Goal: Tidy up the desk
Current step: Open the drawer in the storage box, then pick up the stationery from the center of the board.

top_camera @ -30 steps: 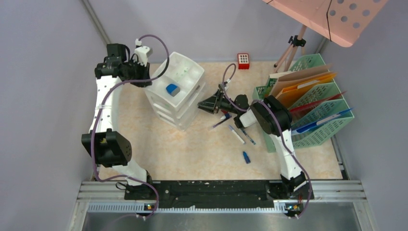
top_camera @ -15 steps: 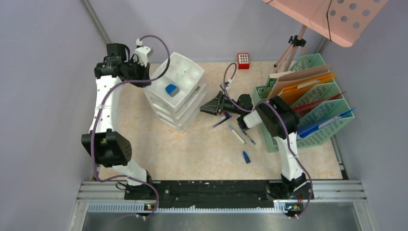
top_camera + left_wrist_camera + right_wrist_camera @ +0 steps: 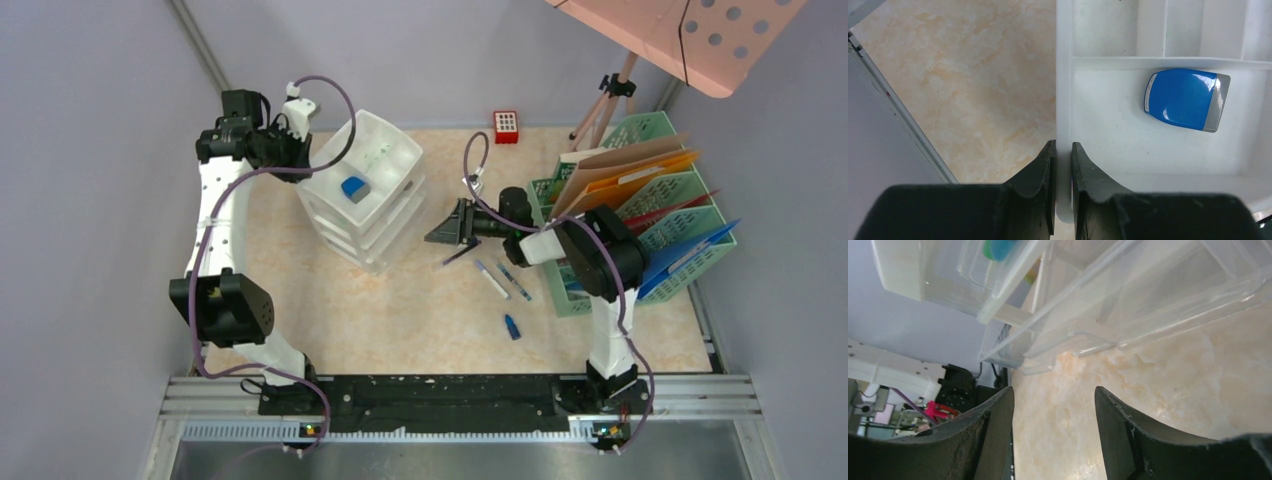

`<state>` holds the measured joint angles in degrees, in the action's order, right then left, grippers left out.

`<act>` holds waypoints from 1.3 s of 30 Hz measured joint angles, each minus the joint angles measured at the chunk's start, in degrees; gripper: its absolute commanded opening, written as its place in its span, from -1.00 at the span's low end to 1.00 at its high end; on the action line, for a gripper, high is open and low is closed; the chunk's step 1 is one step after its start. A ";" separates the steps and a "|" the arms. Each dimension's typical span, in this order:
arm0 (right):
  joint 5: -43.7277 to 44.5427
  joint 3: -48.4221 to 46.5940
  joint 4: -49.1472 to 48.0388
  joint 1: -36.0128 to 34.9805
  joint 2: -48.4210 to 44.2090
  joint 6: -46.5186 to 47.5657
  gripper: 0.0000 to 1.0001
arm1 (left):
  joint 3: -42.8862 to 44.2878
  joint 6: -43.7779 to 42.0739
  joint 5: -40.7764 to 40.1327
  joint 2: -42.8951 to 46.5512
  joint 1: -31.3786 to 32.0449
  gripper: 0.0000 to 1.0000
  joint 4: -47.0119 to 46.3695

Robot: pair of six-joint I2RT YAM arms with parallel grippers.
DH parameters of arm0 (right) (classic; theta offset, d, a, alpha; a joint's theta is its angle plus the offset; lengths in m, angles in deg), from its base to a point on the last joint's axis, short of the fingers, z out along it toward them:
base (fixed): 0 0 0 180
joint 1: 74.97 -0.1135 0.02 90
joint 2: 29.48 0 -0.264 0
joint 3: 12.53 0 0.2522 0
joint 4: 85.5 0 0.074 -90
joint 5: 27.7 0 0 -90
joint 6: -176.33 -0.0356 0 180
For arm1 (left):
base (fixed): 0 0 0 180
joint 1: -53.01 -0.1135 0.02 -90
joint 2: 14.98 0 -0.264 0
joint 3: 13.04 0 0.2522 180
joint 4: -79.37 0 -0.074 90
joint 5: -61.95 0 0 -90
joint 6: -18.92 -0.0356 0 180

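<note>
The desk (image 3: 400,320) is a beige marbled top. On its back left stands a white drawer unit (image 3: 365,195) with an open tray on top that holds a blue and grey item (image 3: 1187,99). My left gripper (image 3: 1063,147) is shut on the tray's white side wall (image 3: 1064,75), at the unit's left edge (image 3: 290,150). My right gripper (image 3: 432,238) hovers open and empty just right of the unit's drawer fronts (image 3: 1128,305), with bare desk (image 3: 1148,390) between its fingers (image 3: 1053,390).
Three pens (image 3: 460,252) (image 3: 491,279) (image 3: 516,283) and a small blue cap (image 3: 512,326) lie near the right arm. A green mesh file rack (image 3: 660,240) with folders fills the right side. A red block (image 3: 506,127) and a tripod (image 3: 605,105) stand at the back wall.
My right gripper has drawn back to the right, away from the drawer fronts, and its jaws have spread wider. The left gripper keeps its hold on the tray wall.
</note>
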<state>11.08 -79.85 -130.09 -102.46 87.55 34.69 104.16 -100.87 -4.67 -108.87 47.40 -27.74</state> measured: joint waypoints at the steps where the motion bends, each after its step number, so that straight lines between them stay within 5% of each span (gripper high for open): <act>1: 0.02 0.09 1.79 0.02 -0.42 1.79 0.20 | 0.00 -0.24 -0.04 0.00 0.00 -1.00 0.02; 14: 9.99 -5.84 45.86 0.02 -16.85 42.25 0.28 | 0.11 -6.73 -0.09 0.15 -1.49 -1.00 1.60; 28: 24.57 -9.64 68.83 -0.63 -22.77 65.51 0.42 | 2.67 -17.16 3.21 0.11 -3.80 -1.00 7.34; 30: 26.67 -10.49 70.95 -1.29 -22.77 67.32 0.40 | 2.67 -16.81 3.61 0.11 -3.91 -0.91 7.26; 34: 30.45 -12.13 72.94 -3.17 -22.69 70.99 0.29 | 2.19 -14.86 4.04 0.13 -4.00 -0.31 5.35; 39: 32.41 -16.26 74.16 -3.21 -18.64 71.25 0.20 | 1.97 -14.67 3.32 0.15 -4.09 -0.17 2.49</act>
<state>43.50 -96.11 -55.93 -105.67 68.91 105.95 106.12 -115.53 -1.35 -108.72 43.32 -25.25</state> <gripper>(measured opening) 0.624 0.377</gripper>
